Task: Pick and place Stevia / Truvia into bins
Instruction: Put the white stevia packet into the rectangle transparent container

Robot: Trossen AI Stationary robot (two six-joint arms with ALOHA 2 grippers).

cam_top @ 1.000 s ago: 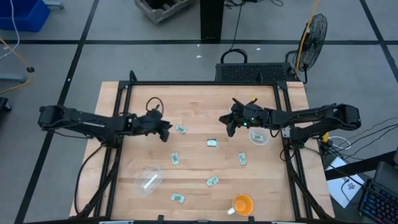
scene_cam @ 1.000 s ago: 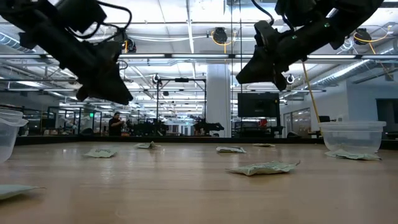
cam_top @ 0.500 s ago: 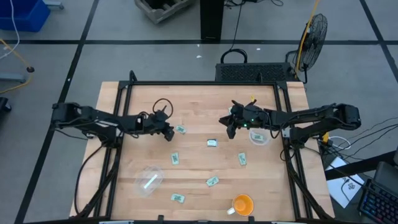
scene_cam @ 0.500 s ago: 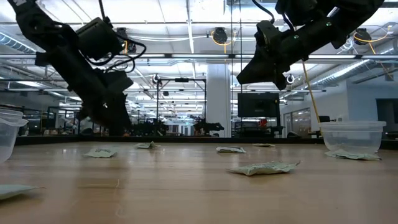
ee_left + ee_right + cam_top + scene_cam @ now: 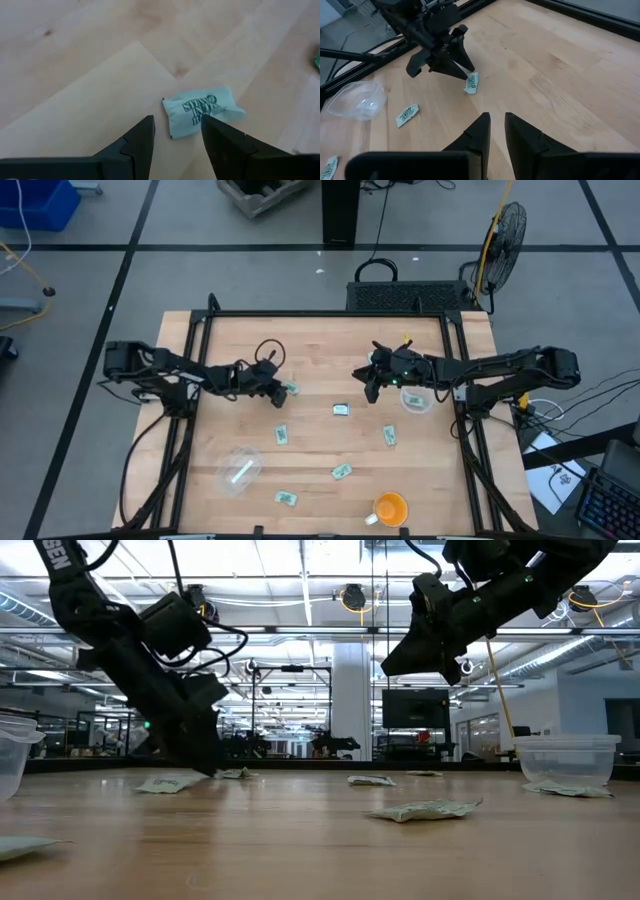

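- Left gripper (image 5: 279, 390) — jaws part open, low over a Stevia sachet (image 5: 291, 389) lying flat on the table (image 5: 320, 340), not yet grasped.
- Right gripper (image 5: 368, 380) hangs above the table beside a clear bin (image 5: 416, 399), fingers (image 5: 479, 131) nearly together and holding nothing.

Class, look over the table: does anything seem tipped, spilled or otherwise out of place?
Nothing looks tipped or spilled. The clear bin near the table's front left stands upright, as does the other bin on the right. Sachets lie scattered loose across the wood, and an orange cup sits at the front edge.
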